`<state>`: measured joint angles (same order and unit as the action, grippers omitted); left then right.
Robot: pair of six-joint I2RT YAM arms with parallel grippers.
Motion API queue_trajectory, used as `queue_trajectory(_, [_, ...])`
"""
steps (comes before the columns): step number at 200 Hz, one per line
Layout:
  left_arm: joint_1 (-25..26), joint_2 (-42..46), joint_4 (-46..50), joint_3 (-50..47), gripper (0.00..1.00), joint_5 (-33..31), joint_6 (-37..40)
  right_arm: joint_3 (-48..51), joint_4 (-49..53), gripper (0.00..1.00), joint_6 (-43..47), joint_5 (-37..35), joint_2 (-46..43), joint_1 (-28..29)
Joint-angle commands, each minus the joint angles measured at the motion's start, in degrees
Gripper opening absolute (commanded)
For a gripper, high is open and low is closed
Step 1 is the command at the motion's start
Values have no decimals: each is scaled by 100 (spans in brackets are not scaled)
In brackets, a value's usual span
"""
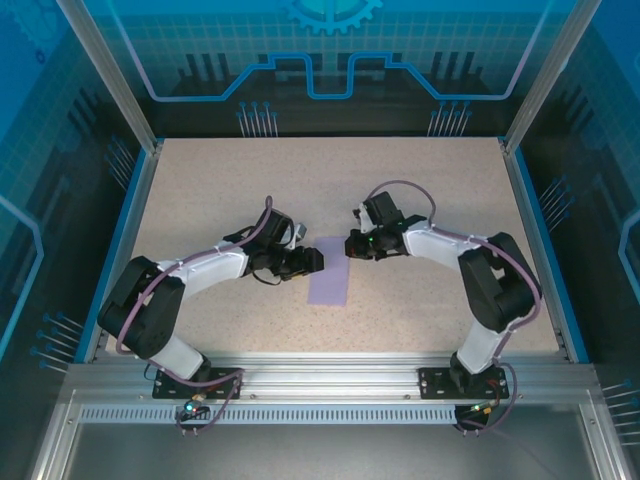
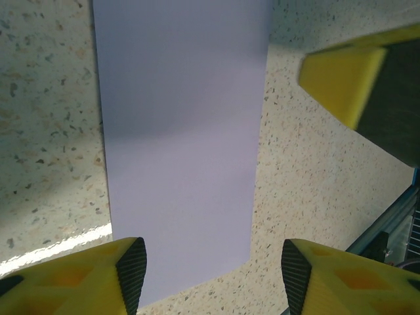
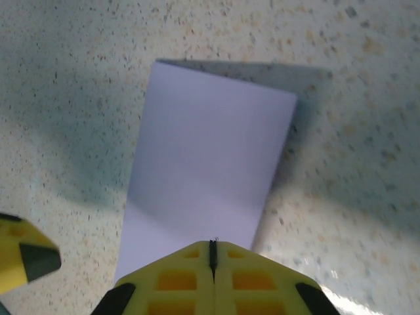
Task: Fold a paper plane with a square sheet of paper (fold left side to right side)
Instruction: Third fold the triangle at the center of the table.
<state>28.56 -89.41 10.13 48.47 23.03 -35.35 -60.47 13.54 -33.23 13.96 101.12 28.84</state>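
The lavender sheet of paper point(image 1: 330, 272) lies flat on the table as a narrow rectangle, about half as wide as it is long. My left gripper point(image 1: 312, 260) is at its left edge, open; in the left wrist view its fingers point(image 2: 131, 269) straddle the paper's near end point(image 2: 180, 131) just above it. My right gripper point(image 1: 350, 243) hovers at the paper's upper right corner. Its fingers point(image 3: 212, 252) are pressed together over the paper point(image 3: 210, 164), with nothing seen between them.
The speckled beige table point(image 1: 300, 190) is bounded by blue rails point(image 1: 120, 240) left and right and an aluminium frame point(image 1: 330, 375) at the near edge. Both grippers are close together over the paper; a right finger point(image 2: 341, 79) shows in the left wrist view.
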Motion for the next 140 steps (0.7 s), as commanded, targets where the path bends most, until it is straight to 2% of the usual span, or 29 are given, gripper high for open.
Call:
queue_trajectory(1, [-53,-50,-71,-74,60,143,187,-341,79,0,110,-89,342,102])
queue_trajectory(61, [-58,-388,191,114,60,72,248,-686,481,0,330,-603,828,122])
queue_trajectory(140, [-45,-741,253,281,60,279,218,-677,535,0,584,-552,1091,122])
